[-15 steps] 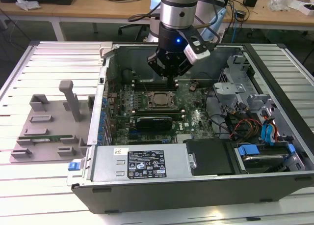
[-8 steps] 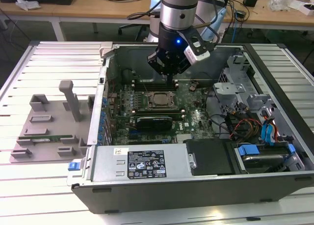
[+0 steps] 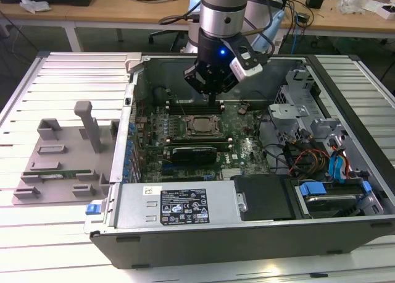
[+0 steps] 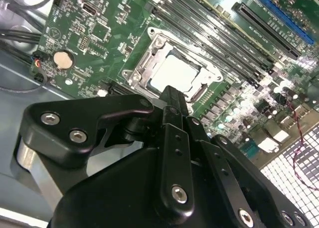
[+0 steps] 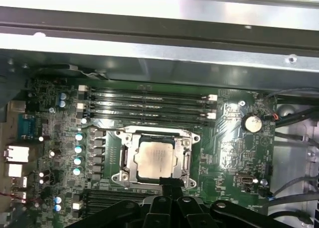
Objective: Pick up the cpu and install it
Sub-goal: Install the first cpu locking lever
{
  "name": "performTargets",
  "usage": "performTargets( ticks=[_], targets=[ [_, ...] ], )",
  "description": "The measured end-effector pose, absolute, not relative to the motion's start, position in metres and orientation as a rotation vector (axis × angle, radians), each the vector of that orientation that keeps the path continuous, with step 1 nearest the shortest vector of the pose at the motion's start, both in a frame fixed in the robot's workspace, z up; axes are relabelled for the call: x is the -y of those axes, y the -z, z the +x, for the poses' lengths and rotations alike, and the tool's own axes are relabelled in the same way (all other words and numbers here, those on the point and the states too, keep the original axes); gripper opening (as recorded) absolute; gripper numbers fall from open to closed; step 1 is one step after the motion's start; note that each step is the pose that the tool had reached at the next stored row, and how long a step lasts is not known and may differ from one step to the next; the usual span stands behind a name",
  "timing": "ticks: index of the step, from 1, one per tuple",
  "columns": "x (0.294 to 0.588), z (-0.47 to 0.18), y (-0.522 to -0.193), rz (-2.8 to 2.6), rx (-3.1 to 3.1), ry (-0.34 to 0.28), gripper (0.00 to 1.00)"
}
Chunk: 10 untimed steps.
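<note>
The cpu (image 3: 200, 125) is a flat silvery square lying inside the metal socket frame (image 5: 124, 156) on the green motherboard of the open computer case. Both wrist views show the cpu (image 4: 174, 73) (image 5: 155, 158) seated level in the frame. My gripper (image 3: 213, 98) hangs just above the board, over the socket's edge nearest the memory slots. Its black fingers (image 4: 173, 106) are pressed together with nothing between them, and the tip (image 5: 169, 184) points at the rim of the socket beside the cpu.
A long black graphics card (image 3: 194, 152) lies just in front of the socket. Memory slots (image 5: 149, 106) run behind it. The case walls (image 3: 133, 104) enclose the board. Cables and drive bays (image 3: 327, 165) fill the exterior view's right. A grey fixture plate (image 3: 62, 159) sits outside at the left.
</note>
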<state>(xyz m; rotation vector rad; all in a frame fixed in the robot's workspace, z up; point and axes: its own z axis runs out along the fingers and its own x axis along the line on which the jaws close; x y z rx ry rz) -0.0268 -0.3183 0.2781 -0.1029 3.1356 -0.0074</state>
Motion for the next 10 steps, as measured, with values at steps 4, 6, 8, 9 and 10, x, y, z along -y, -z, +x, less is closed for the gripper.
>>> performTargets(
  ticks=[4,6,8,9,10],
  targets=[
    [0.318,-0.034,-0.278,-0.103,-3.136,0.007,0.11],
    [0.318,-0.038,-0.278,-0.103,-3.136,0.007,0.11],
    [0.318,-0.044,-0.278,-0.103,-3.136,0.007,0.11],
    [0.318,-0.046,-0.278,-0.103,-3.136,0.007,0.11],
    [0.318,-0.047,-0.278,-0.103,-3.136,0.007,0.11]
  ],
)
